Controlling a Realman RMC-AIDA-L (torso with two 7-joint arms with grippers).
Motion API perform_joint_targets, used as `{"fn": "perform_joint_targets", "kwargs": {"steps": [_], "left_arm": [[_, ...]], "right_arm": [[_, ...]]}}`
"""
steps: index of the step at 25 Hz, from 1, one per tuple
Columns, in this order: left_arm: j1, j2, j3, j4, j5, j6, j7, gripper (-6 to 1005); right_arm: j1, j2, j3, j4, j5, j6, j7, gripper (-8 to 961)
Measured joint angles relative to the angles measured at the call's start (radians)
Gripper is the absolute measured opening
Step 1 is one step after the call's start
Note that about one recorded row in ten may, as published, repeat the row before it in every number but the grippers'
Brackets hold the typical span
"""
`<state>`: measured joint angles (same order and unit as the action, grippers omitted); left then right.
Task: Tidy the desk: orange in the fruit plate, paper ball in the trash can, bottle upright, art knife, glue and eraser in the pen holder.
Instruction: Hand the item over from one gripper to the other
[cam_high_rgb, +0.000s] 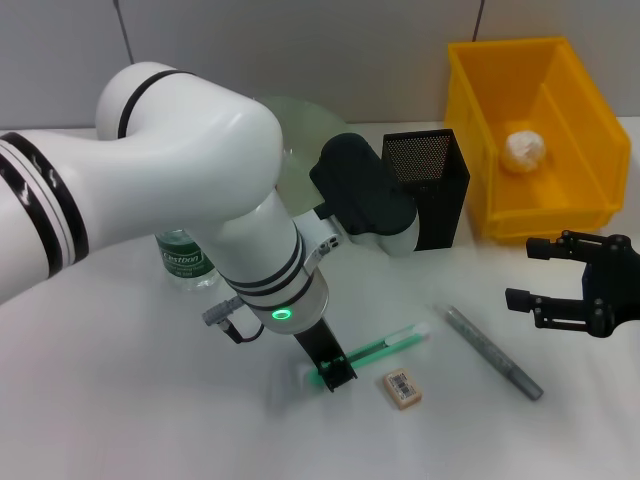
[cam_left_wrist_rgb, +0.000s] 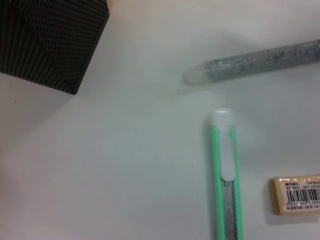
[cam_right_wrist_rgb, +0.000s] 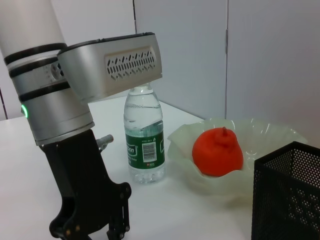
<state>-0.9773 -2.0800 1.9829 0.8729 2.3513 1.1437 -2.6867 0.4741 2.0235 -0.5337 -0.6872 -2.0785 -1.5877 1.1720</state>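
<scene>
The mint-green art knife (cam_high_rgb: 385, 347) (cam_left_wrist_rgb: 224, 175) lies flat on the white desk (cam_high_rgb: 150, 420). My left gripper (cam_high_rgb: 328, 370) is down over its near end. The tan eraser (cam_high_rgb: 402, 388) (cam_left_wrist_rgb: 297, 194) lies beside the knife, and the grey glue (cam_high_rgb: 492, 352) (cam_left_wrist_rgb: 255, 62) lies to the right. The black mesh pen holder (cam_high_rgb: 432, 188) (cam_left_wrist_rgb: 47, 40) (cam_right_wrist_rgb: 287, 195) stands behind them. The orange (cam_right_wrist_rgb: 217, 152) sits in the pale-green fruit plate (cam_right_wrist_rgb: 265, 132) (cam_high_rgb: 300, 125). The bottle (cam_high_rgb: 185, 262) (cam_right_wrist_rgb: 144, 135) stands upright. The paper ball (cam_high_rgb: 524, 150) lies in the yellow trash can (cam_high_rgb: 470, 90). My right gripper (cam_high_rgb: 520, 272) hovers open at the right.
My bulky left arm (cam_high_rgb: 190, 170) spans the left and middle of the desk and hides part of the fruit plate and the bottle. A grey wall runs along the back. The pen holder stands close against the trash can.
</scene>
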Motion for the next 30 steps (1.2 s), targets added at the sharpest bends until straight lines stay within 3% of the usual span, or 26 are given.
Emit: {"fn": "perform_joint_targets", "kwargs": {"steps": [9, 11, 14, 15, 22, 23, 24, 27, 28, 30], "left_arm": [[0.011, 0.000, -0.031, 0.016, 0.000, 0.001, 0.002, 198], [0.050, 0.004, -0.113, 0.067, -0.002, 0.015, 0.033, 187], [0.066, 0.005, -0.129, 0.080, -0.003, 0.020, 0.042, 188], [0.097, 0.006, -0.172, 0.114, -0.004, 0.033, 0.068, 188], [0.156, 0.007, -0.234, 0.174, -0.011, 0.050, 0.115, 190], [0.236, 0.007, -0.283, 0.229, -0.073, 0.054, 0.196, 191], [0.273, 0.007, -0.309, 0.244, -0.135, 0.054, 0.253, 191], [0.273, 0.007, -0.309, 0.244, -0.135, 0.054, 0.253, 192], [0.347, 0.008, -0.347, 0.257, -0.275, 0.059, 0.386, 192], [0.395, 0.009, -0.385, 0.252, -0.388, 0.075, 0.505, 193]], "right_arm": [[0.000, 0.001, 0.004, 0.000, 0.006, -0.004, 0.002, 704], [-0.002, 0.003, 0.011, 0.000, 0.020, -0.006, 0.007, 704], [-0.010, 0.000, 0.012, -0.006, 0.068, -0.017, 0.027, 703], [-0.010, 0.000, 0.012, -0.006, 0.068, -0.017, 0.027, 703], [-0.044, -0.031, 0.013, -0.012, 0.221, -0.101, 0.132, 702], [-0.051, -0.040, 0.017, -0.012, 0.241, -0.131, 0.156, 702], [-0.051, -0.040, 0.017, -0.012, 0.241, -0.131, 0.156, 702], [-0.058, -0.046, 0.032, -0.012, 0.246, -0.173, 0.182, 702], [-0.062, -0.048, 0.045, -0.012, 0.246, -0.199, 0.195, 702], [-0.066, -0.049, 0.058, -0.012, 0.247, -0.221, 0.205, 702]]}}
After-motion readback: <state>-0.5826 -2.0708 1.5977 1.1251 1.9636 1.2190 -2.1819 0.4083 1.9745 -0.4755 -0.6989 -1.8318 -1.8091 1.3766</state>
